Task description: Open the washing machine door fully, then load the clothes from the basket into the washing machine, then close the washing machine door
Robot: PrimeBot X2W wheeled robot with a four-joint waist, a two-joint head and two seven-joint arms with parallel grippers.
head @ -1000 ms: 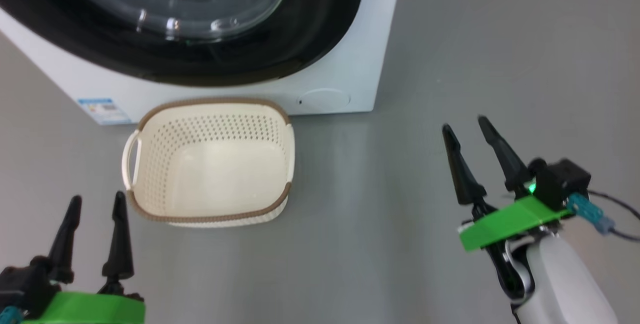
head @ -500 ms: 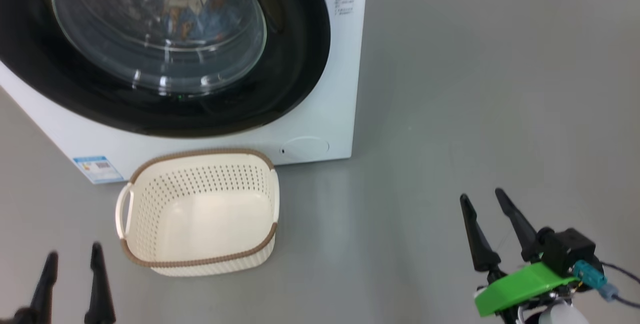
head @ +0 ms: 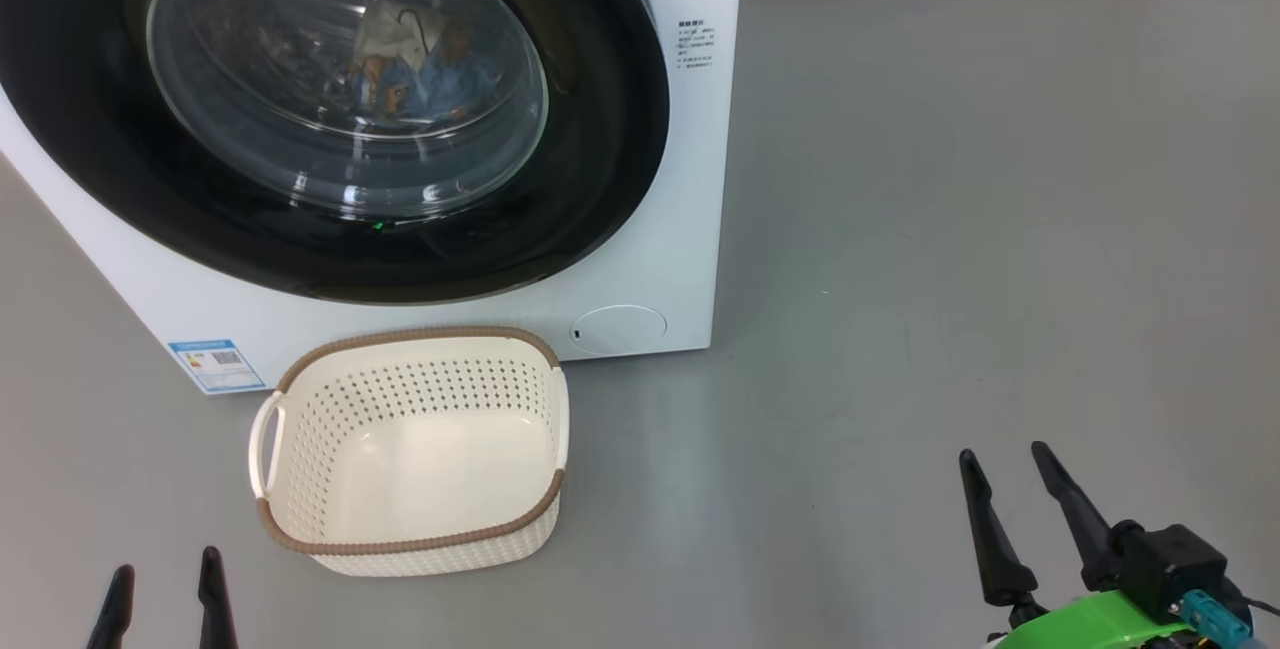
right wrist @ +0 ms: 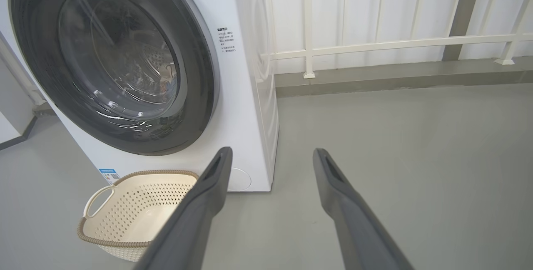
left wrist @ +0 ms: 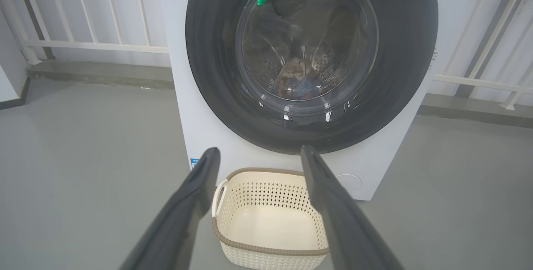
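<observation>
The white washing machine (head: 690, 179) (left wrist: 208, 137) (right wrist: 245, 95) stands with its round black-rimmed door (head: 600, 129) (left wrist: 408, 53) (right wrist: 200, 70) shut against its front. Behind the glass lie the light-blue clothes (head: 420, 79) (left wrist: 300, 82) in the drum. On the floor in front sits the cream basket (head: 410, 449) (left wrist: 270, 220) (right wrist: 137, 211), with nothing inside. My left gripper (head: 165, 594) (left wrist: 258, 155) is open at the lower left, short of the basket. Far off to the basket's right, my right gripper (head: 1005, 464) (right wrist: 270, 155) is open over bare floor.
Grey floor (head: 950, 229) spreads right of the machine. A white railing (right wrist: 374, 45) on a low kerb runs behind it. A blue label sticker (head: 215, 364) and round filter cap (head: 620, 329) mark the machine's lower front.
The head camera has tilted up, so the machine and basket sit lower in view and more of the door shows. Both grippers have dropped toward the bottom edge, still open.
</observation>
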